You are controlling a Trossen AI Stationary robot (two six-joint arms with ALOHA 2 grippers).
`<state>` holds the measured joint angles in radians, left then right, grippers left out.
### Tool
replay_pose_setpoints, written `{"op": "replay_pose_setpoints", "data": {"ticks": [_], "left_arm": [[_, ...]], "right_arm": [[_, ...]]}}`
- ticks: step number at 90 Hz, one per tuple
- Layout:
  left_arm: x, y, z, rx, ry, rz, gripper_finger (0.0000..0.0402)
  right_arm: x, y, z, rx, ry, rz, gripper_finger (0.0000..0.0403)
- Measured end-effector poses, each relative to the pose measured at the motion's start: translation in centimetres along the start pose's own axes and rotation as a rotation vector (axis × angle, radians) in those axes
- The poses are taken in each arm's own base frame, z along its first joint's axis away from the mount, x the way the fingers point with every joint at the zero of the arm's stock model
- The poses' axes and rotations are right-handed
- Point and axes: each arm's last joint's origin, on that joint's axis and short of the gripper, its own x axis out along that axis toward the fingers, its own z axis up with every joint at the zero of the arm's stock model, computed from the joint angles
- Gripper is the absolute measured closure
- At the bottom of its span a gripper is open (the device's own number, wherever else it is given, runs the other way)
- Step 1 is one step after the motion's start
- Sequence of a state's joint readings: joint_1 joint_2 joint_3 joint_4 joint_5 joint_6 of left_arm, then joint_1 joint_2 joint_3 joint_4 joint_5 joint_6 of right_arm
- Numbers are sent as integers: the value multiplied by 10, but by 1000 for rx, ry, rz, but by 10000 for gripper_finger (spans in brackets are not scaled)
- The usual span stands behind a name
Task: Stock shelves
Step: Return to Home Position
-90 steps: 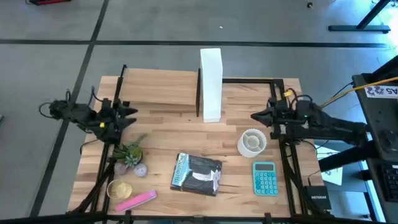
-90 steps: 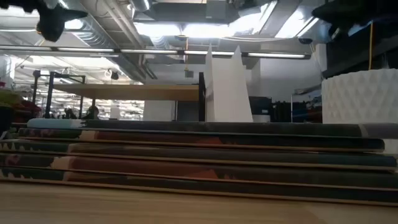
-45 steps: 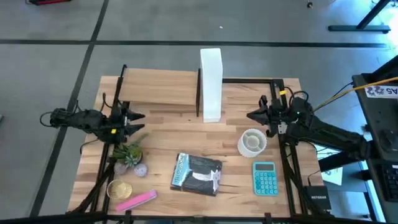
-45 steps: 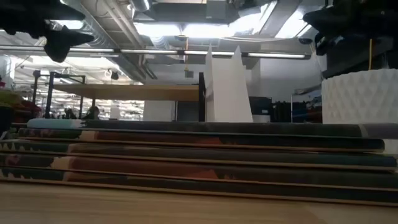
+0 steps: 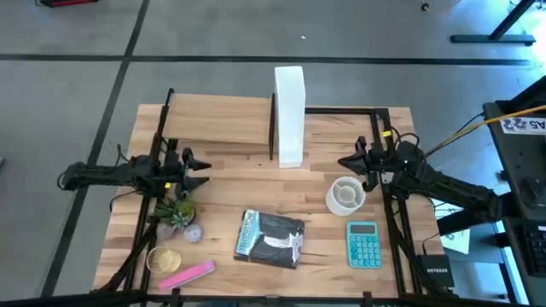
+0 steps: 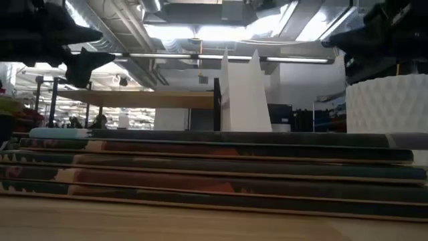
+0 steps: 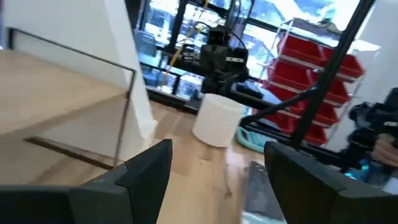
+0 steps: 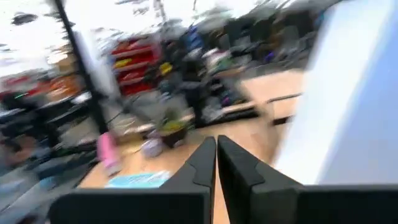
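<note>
1. The wood shelf [image 5: 217, 121] stands on the far left part of the tabletop [image 5: 256, 175]. The white file box [image 5: 289, 115] stands upright at its right end. We cannot tell whether the two touch.
2. From above we see only the white top of the file box, so we cannot tell what it holds.
3. The white ribbed cup [image 5: 345, 194] stands on the right side of the tabletop, and its inside shows only white.
4. The stack of books [image 5: 270, 238] lies flat in front of the file box, well apart from it, between the small plant [image 5: 177, 211] and the calculator [image 5: 364, 243].
5. The left gripper [image 5: 203, 170] hovers near the left rail, in front of the shelf. Its jaws are apart.
6. The right gripper [image 5: 343, 160] hovers just behind the cup. Its jaws are together and grip nothing.
</note>
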<state>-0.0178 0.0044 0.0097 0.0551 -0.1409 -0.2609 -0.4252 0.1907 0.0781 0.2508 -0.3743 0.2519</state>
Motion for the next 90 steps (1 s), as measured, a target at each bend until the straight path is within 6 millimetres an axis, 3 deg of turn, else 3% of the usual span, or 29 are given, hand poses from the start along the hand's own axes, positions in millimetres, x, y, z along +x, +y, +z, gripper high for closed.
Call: {"op": "replay_pose_setpoints", "data": {"ticks": [13,29,43,50,90], "left_arm": [[0,5,3,53,-37,76,163],[0,12,3,87,-53,239,163],[0,12,3,122,-49,251,163],[0,12,3,156,-45,254,163],[0,12,3,135,-47,254,163]], "right_arm": [[-5,-4,-9,-30,-103,-93,403],[-7,-8,-16,-45,-46,-209,402],[-8,-13,-30,-7,81,-285,402],[-9,-14,-36,10,145,-303,402],[-7,-8,-37,9,153,-263,402]]}}
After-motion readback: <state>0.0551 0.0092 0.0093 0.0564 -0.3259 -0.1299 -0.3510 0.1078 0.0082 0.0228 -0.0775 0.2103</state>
